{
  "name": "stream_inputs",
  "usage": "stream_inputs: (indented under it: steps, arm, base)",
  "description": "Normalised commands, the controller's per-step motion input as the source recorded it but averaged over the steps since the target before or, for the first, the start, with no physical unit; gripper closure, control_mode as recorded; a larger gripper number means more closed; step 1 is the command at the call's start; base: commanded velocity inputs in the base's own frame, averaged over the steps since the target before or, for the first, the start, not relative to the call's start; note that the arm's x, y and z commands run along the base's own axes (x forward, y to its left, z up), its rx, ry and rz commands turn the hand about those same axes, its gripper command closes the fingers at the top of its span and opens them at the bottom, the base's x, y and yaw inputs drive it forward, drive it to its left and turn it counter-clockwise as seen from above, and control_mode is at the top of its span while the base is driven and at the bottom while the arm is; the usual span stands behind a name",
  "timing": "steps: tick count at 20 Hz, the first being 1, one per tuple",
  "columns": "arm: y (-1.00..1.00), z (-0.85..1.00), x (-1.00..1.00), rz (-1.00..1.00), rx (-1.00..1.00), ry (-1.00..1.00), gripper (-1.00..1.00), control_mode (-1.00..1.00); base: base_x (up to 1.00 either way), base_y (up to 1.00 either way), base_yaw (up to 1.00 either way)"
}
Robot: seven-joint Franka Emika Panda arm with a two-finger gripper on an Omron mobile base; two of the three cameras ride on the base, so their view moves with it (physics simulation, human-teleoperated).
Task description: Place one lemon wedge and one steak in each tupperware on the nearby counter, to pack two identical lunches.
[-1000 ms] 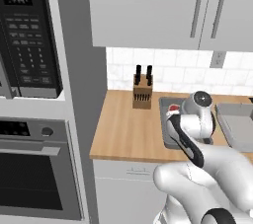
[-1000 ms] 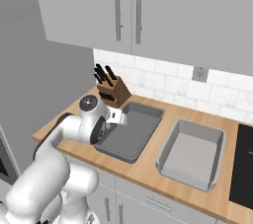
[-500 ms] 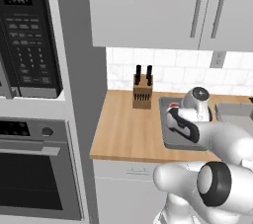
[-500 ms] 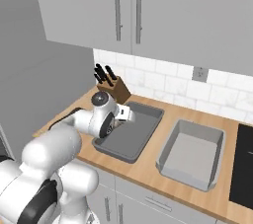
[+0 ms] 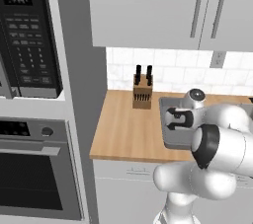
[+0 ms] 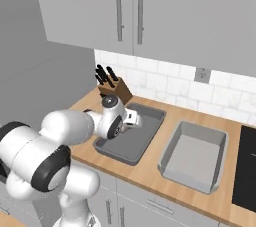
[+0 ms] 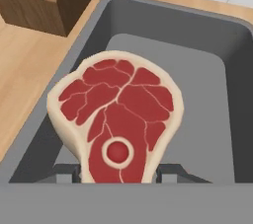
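Kitchen setting. Pale grey wall cabinets hang above a white marble-tile backsplash carrying an outlet. Left of the backsplash: microwave above built-in oven.

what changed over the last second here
The arm swung the gripper, still shut on the steak, farther over the left tupperware, toward its back wall. The other tupperware, knife block and counter stayed put.
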Motion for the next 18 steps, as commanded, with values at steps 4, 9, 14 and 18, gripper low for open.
stream_inputs:
  steps: [4,9,14,18]
  arm:
    - [-0.17,-0.24,0.13,0.00,0.00,0.00,1.00,-1.00]
    - [-0.02,-0.04,0.16,0.00,0.00,0.01,-1.00,-1.00]
    - [0.00,0.00,0.04,0.00,0.00,0.00,-1.00,-1.00]
    - [0.00,0.00,-0.03,0.00,0.00,0.00,-1.00,-1.00]
  base:
    - [0.00,0.00,0.00]
    - [0.00,0.00,0.00]
    - [0.00,0.00,0.00]
    - [0.00,0.00,0.00]
